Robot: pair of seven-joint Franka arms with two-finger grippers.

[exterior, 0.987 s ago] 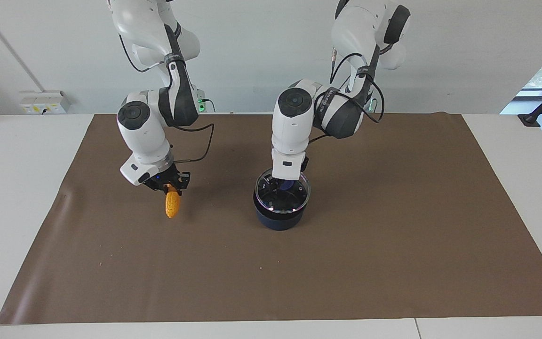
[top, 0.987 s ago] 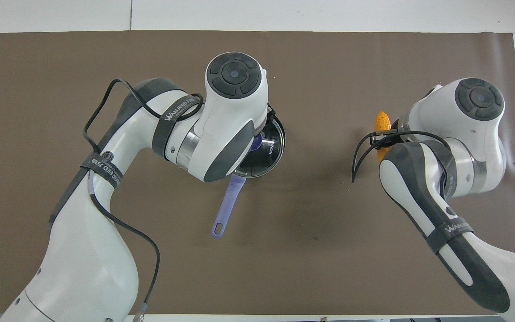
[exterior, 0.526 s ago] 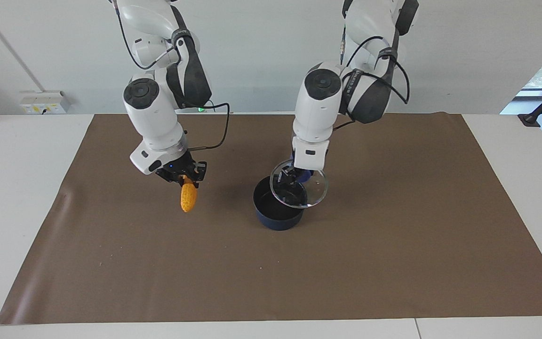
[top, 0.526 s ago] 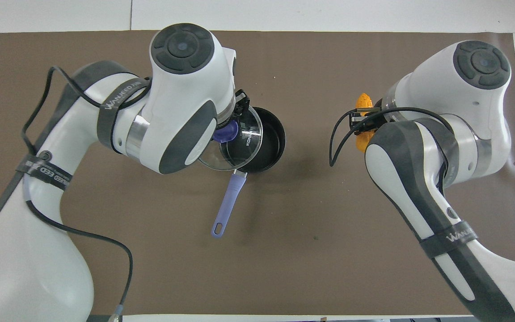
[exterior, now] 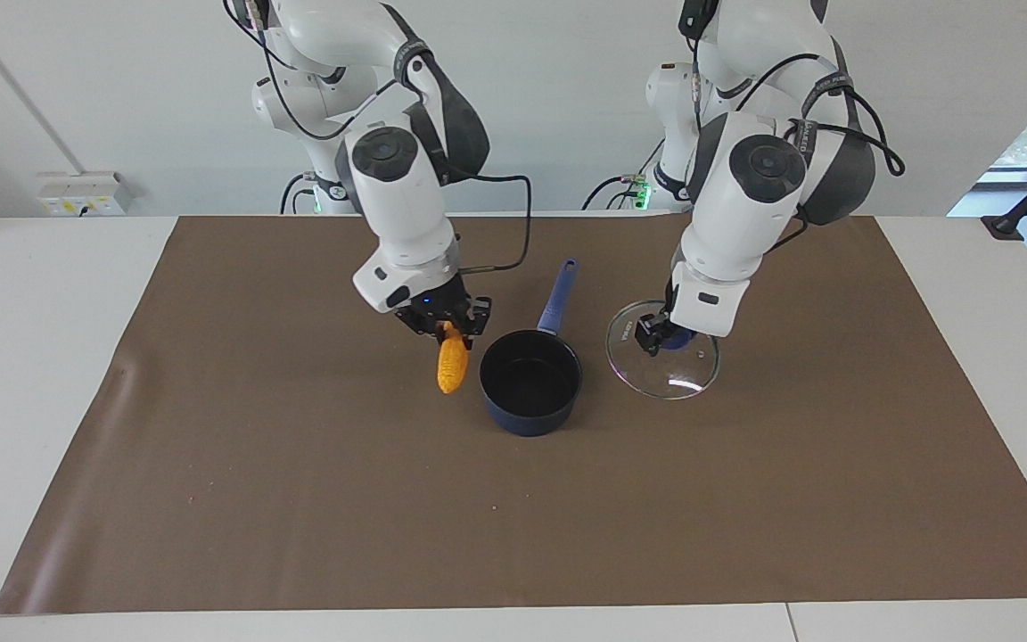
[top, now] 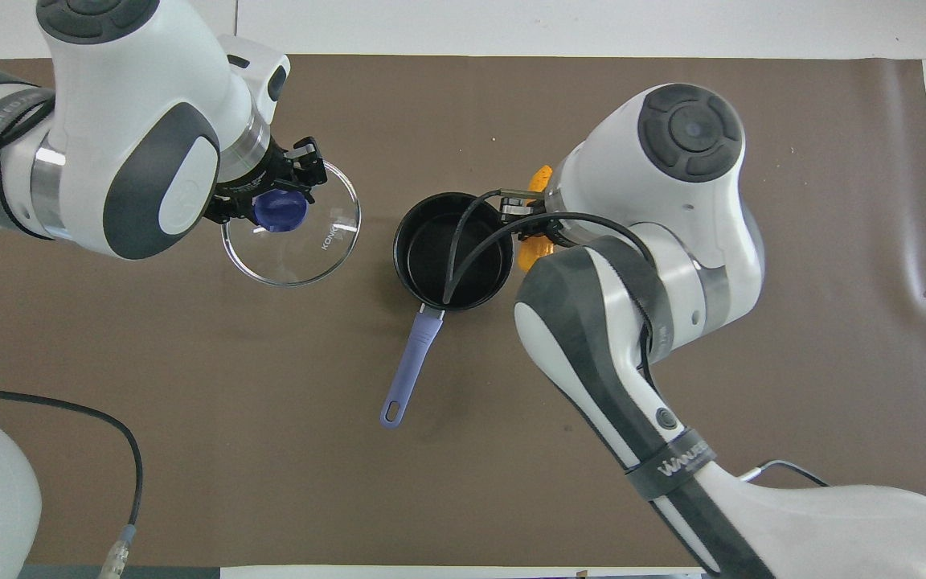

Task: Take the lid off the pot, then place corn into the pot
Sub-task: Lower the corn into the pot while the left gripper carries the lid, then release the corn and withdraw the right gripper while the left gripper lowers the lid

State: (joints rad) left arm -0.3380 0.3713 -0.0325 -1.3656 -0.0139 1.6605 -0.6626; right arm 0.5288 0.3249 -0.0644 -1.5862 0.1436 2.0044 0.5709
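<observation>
The dark blue pot point(exterior: 527, 419) stands uncovered on the brown mat, its lighter-blue handle point(exterior: 558, 299) pointing toward the robots; it also shows in the overhead view point(top: 423, 249). My left gripper point(exterior: 667, 337) is shut on the blue knob point(top: 280, 211) of the glass lid point(exterior: 669, 370) and holds it over the mat beside the pot, toward the left arm's end. My right gripper point(exterior: 449, 328) is shut on the yellow corn point(exterior: 452, 367), which is held roughly level over the mat just beside the pot's rim, toward the right arm's end.
The brown mat point(exterior: 299, 490) covers most of the white table point(exterior: 50, 357). A wall socket box point(exterior: 86, 192) sits at the table's edge by the robots, at the right arm's end.
My left gripper has lifted the lid off the pot and carried it toward the left arm's end. My right gripper has brought the corn across to the pot's rim.
</observation>
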